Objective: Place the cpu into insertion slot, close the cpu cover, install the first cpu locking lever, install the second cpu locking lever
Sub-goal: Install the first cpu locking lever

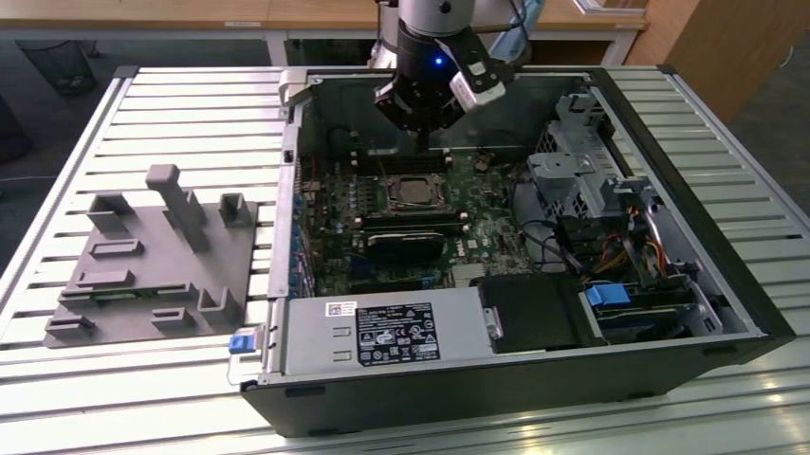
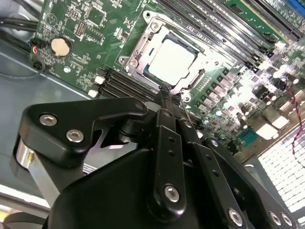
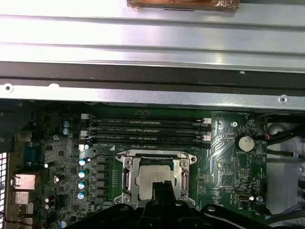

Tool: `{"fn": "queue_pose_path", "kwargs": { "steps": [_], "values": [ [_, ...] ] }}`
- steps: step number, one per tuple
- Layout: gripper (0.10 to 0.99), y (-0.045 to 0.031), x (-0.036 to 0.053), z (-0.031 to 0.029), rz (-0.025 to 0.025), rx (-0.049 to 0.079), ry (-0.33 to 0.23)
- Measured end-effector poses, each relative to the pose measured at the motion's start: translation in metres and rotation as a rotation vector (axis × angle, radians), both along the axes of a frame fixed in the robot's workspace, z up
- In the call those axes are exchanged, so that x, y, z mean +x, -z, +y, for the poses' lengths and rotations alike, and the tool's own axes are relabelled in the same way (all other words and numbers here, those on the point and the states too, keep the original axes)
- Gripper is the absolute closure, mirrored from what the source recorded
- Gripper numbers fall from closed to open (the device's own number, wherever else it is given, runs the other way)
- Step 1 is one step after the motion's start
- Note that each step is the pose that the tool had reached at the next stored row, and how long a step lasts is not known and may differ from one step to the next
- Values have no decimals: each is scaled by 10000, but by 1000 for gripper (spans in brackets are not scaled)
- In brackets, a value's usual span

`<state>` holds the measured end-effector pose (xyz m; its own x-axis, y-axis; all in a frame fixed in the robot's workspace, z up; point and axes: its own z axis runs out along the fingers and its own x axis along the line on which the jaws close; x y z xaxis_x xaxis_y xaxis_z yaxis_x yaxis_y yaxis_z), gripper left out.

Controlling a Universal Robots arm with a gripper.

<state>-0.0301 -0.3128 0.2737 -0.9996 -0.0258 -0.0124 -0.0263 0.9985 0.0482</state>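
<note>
The cpu [image 2: 170, 58], a silvery square chip, lies in the insertion slot [image 1: 412, 193] on the green board inside the open computer case. The cpu cover [image 2: 138, 52], a silver frame with a window, lies flat around the chip. In the first wrist view the cpu [image 3: 147, 177] shows through the cover [image 3: 127, 172]. My gripper [image 2: 167, 95] hangs just above the socket's edge, shut with nothing between its fingers. Its black body [image 1: 424, 90] reaches down into the case. A thin wire lever [image 2: 188, 113] rises beside the fingertips [image 3: 164, 186].
Long black memory slots [image 3: 147, 129] run beside the socket. A dark boxy part [image 1: 405, 245], a power supply [image 1: 379, 332] and a drive cage [image 1: 595, 171] crowd the case. A grey fixture block [image 1: 152, 256] sits on the slatted table at the exterior view's left.
</note>
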Motion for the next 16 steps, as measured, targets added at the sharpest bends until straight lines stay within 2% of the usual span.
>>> {"fn": "queue_pose_path", "kwargs": {
  "steps": [16],
  "values": [
    [980,0,0,0,0,0,-883]
  ]
}}
